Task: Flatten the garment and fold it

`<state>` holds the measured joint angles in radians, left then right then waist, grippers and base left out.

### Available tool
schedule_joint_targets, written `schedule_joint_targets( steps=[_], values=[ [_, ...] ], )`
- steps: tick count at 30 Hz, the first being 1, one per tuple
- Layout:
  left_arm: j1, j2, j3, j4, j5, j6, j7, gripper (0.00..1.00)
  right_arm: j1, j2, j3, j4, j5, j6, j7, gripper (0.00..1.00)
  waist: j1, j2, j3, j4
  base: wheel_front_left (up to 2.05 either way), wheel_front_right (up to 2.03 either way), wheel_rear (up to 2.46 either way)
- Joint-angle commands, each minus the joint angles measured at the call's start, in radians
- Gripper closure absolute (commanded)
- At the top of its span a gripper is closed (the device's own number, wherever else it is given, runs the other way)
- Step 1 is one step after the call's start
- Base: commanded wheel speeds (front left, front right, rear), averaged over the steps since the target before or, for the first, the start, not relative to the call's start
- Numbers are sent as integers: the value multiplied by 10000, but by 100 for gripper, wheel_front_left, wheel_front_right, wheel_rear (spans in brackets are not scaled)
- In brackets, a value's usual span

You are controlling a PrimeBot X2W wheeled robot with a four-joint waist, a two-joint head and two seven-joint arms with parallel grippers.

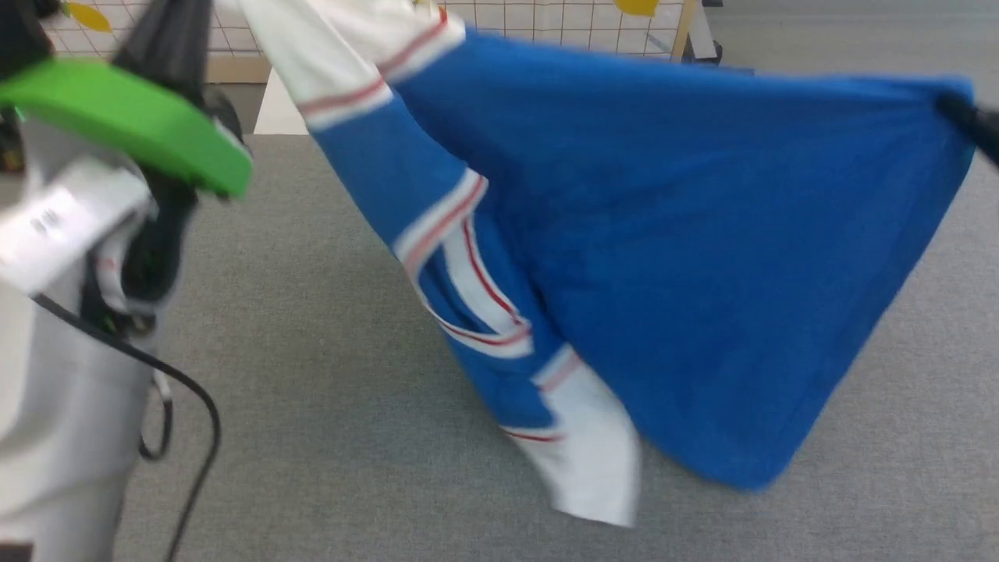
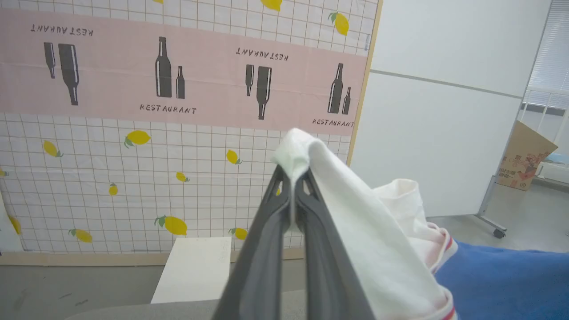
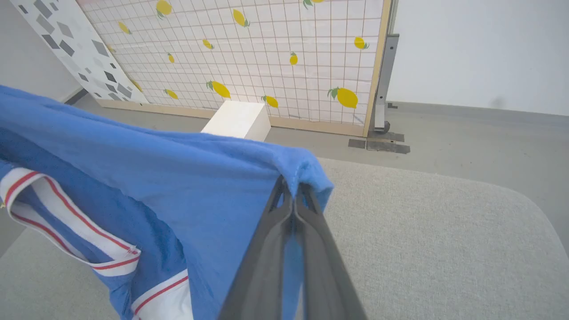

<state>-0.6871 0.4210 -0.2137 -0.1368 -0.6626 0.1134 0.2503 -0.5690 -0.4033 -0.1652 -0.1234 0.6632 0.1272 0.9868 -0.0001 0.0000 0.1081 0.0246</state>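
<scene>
One grey padded surface (image 1: 328, 406) spreads underneath. Above it the garment (image 1: 702, 257) hangs stretched from left to right, its blue body wide, its striped collar and a white sleeve drooping at the middle. The left gripper (image 2: 293, 186), fingers pressed together, pinches white sleeve cloth at the far left. The right gripper (image 3: 293, 195) likewise pinches a blue edge at the right. Farther off, a white box (image 3: 238, 120) sits by the lemon-print wall (image 3: 275, 49).

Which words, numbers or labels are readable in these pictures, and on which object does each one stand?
"RESTAURANT": on the pink banner, twice upright and twice upside down, beside bottle drawings.
Print on the cardboard box: too blurred to read.
White label on the robot's pale forearm: too blurred to read.
On the garment: no lettering on the parts in view.
</scene>
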Motion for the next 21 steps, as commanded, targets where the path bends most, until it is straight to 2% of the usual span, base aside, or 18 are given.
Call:
schedule_joint_targets(
  steps=[1, 12, 16, 21],
  values=[
    [-565, 133, 4, 218, 95, -122, 26, 100, -407, -56, 37, 119, 69, 35, 16, 100, 1, 0, 19, -4, 0, 0, 0],
    [-3578, 363, -188, 2460, 536, -654, 156, 100, -2497, -122, 298, 1119, -196, 35, -118, 100, 1, 0, 624, -13, 0, 0, 0],
    [-4805, 406, -525, 3569, 1050, -783, 154, 100, -3537, 28, 430, 1745, -675, 35, -222, 100, 1, 0, 1297, -53, 0, 0, 0],
    [-6525, 404, -799, 4679, 1785, -733, -128, 100, -5266, 323, 523, 2630, -1367, 35, -579, 100, 1, 0, 2402, -137, 0, 0, 0]
  ],
)
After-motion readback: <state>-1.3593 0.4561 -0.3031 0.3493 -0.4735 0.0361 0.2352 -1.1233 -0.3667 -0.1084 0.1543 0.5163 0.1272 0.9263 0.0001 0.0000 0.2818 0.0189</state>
